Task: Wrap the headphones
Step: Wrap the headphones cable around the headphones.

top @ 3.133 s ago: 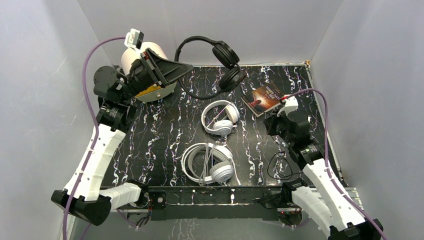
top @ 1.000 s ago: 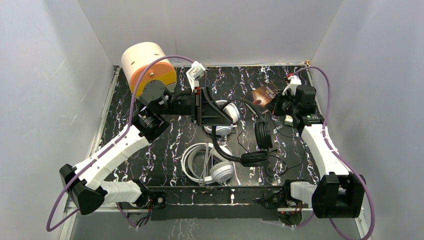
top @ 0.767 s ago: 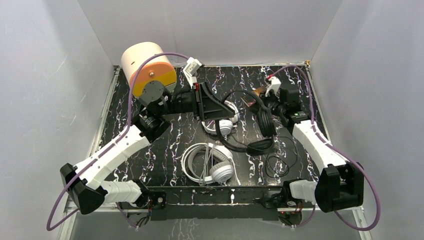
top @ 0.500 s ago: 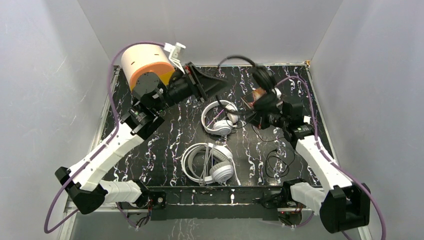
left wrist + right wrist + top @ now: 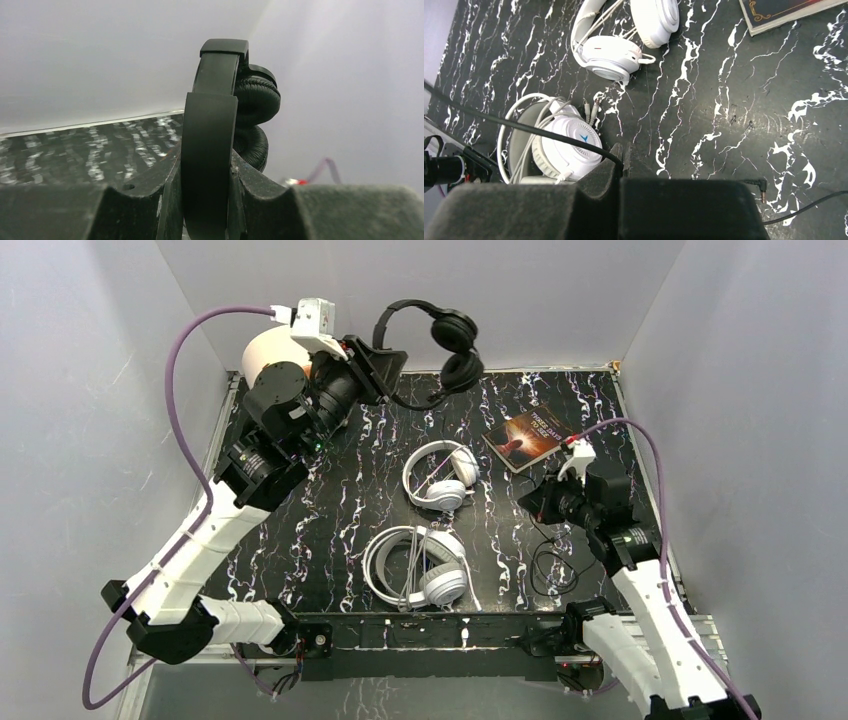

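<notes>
Headphones lifted by the band, cord pinched for winding

In the top external view, the black headphones (image 5: 455, 345) are seen raised clear of the counter (image 5: 330, 500) near the back wall, with the headband clamped in the left end effector (image 5: 385, 362). This raised hold is judged to keep the band and ear cups free, so that cord can be led round them. The right end effector (image 5: 538, 508) is held low on the right side, close to a slack loop of the black cord (image 5: 550, 568). The slimmer white pair (image 5: 440, 475) and the big white pair (image 5: 420, 565) are left lying mid-counter, not yet taken up, and a book (image 5: 527, 435) lies behind the right end effector.

In the left wrist view, the band is seen edge-on between the two fingers, which are closed on it but held slightly apart by its thickness, and the cups hang beyond them.

In the right wrist view, the jaws are shut almost fully and the thin cord is pinched at their tips, from where it is drawn off to the left above the big white pair. The jack plug (image 5: 761, 184) lies loose on the counter. The pinch is judged to give a controlled point for guiding the cord
</notes>
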`<act>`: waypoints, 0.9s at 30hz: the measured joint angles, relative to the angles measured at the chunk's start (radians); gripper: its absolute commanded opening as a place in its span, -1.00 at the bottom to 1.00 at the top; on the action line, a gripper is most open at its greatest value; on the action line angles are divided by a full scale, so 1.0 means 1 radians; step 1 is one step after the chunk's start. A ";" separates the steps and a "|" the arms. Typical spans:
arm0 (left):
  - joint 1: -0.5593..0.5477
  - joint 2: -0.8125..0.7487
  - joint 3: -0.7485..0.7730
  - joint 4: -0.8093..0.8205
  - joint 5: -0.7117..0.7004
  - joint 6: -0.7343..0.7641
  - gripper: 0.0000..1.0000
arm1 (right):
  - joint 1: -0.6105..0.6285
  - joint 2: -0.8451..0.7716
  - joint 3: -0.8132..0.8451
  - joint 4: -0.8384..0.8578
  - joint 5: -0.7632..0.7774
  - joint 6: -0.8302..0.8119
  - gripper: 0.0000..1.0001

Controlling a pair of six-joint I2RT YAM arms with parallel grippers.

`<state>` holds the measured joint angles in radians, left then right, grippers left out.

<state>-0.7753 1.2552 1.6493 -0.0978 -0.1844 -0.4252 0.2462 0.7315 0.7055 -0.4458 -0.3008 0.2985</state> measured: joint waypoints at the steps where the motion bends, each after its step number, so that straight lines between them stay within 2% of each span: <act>1: 0.000 -0.002 0.002 -0.019 -0.044 0.026 -1.00 | 0.000 -0.013 0.008 -0.019 0.008 0.003 -1.00; 4: 0.000 -0.014 0.002 -0.068 -0.160 0.098 -1.00 | -0.004 -0.058 0.035 -0.035 -0.048 -0.015 -1.00; 7: 0.001 -0.025 0.002 -0.097 -0.266 0.170 -1.00 | -0.004 -0.089 0.082 -0.039 -0.174 -0.050 -1.00; 10: 0.001 -0.027 0.002 -0.108 -0.348 0.234 -1.00 | -0.003 -0.129 0.144 -0.063 -0.202 -0.077 -1.00; 14: 0.001 -0.042 -0.034 -0.128 -0.404 0.295 -1.00 | -0.003 -0.170 0.280 -0.128 -0.091 -0.110 -1.00; 23: 0.001 -0.125 -0.187 -0.246 -0.380 0.302 -1.00 | -0.003 -0.159 0.549 -0.175 0.230 -0.204 -1.00; 27: -0.002 -0.151 -0.230 -0.277 -0.345 0.280 -1.00 | -0.003 -0.150 0.614 -0.185 0.278 -0.252 -1.00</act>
<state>-0.7769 1.1038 1.4193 -0.3748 -0.5297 -0.1455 0.2436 0.5816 1.3197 -0.6304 -0.0223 0.0463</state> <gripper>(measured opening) 0.261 0.032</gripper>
